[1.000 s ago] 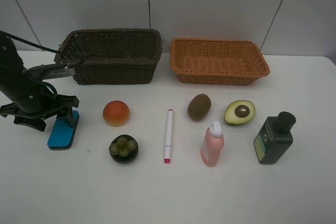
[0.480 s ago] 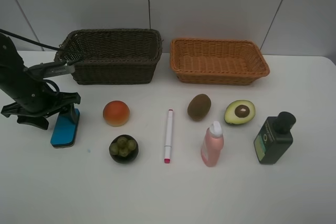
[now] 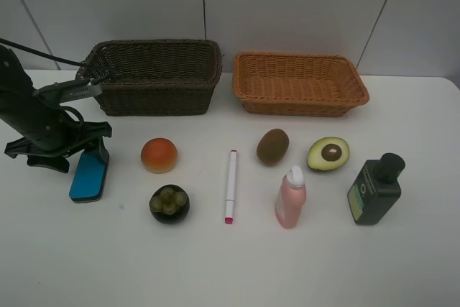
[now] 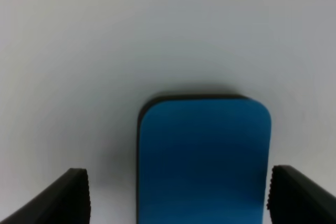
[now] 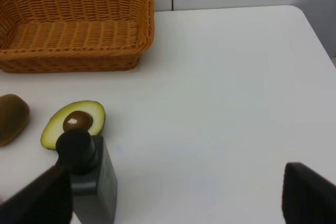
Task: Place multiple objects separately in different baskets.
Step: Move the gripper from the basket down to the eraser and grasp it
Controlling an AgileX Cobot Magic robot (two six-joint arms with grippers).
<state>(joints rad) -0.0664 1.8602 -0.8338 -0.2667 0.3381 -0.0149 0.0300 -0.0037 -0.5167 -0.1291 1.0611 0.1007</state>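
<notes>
Left jaws, apart, straddle blue eraser block (image 3: 89,177) near orange bun (image 3: 159,154); right jaws apart.

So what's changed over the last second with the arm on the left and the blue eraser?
The left gripper edged slightly toward the dark basket, jaws open astride the blue eraser. The eraser shifted a little and now lies straighter. It is not gripped. Everything else stayed put.
</notes>
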